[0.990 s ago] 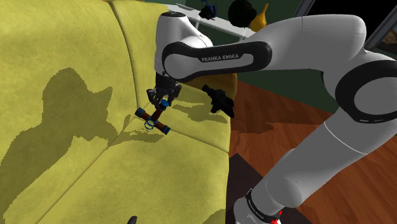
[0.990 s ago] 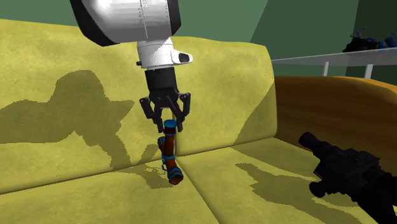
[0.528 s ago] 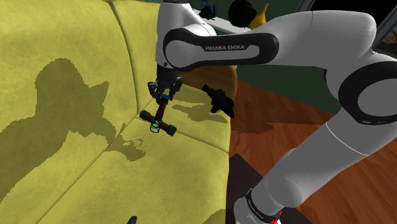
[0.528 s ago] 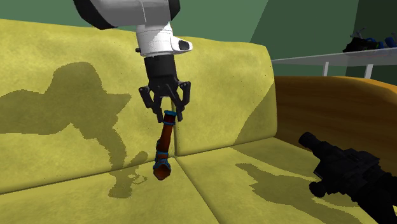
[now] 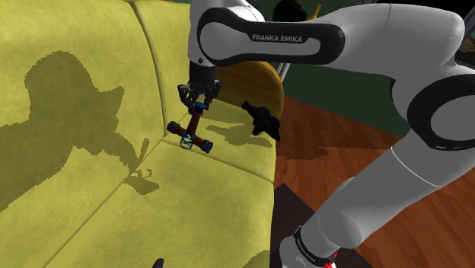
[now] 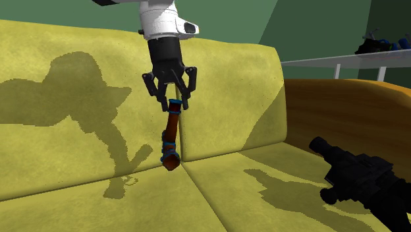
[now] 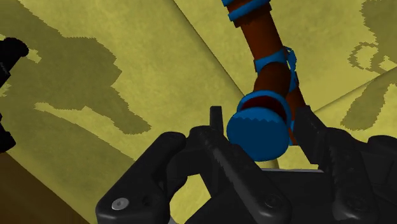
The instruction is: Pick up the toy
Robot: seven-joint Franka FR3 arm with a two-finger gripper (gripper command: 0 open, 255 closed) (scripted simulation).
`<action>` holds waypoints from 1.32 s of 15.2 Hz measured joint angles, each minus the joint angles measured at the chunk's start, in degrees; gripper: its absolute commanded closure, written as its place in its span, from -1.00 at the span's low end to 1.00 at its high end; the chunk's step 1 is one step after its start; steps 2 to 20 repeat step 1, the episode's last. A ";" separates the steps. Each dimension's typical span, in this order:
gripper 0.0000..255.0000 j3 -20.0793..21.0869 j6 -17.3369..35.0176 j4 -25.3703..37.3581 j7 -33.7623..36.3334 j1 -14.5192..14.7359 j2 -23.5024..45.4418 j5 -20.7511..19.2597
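Observation:
The toy point(image 5: 190, 135) is a dark red cross-shaped piece with blue bands and blue end caps. It hangs in the air above the yellow sofa seat point(image 5: 183, 205), clear of the cushions. My black gripper point(image 5: 198, 101) is shut on the toy's upper blue end. In the second exterior view the toy point(image 6: 170, 142) dangles straight down from the gripper point(image 6: 174, 103) in front of the sofa back. In the wrist view a round blue cap of the toy point(image 7: 257, 132) sits clasped between the fingers point(image 7: 219, 149).
A black camera-like object point(image 5: 261, 119) lies on the sofa seat near its armrest end; it appears again point(image 6: 362, 176) at the second exterior view's right. A wooden armrest point(image 6: 342, 109) borders the sofa, and a white shelf point(image 6: 342, 62) with small items stands behind. Wooden floor point(image 5: 342, 160) lies beside the sofa.
The gripper has risen with the toy held in it. The toy has left the seat and now hangs free, its shadow sliding across the cushion.

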 measured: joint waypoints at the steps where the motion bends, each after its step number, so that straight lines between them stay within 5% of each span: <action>1: 1.00 -0.06 -0.45 0.53 -0.15 -0.05 0.07 -0.02; 20: 1.00 -0.06 -0.45 0.53 -0.15 -0.05 0.07 -0.02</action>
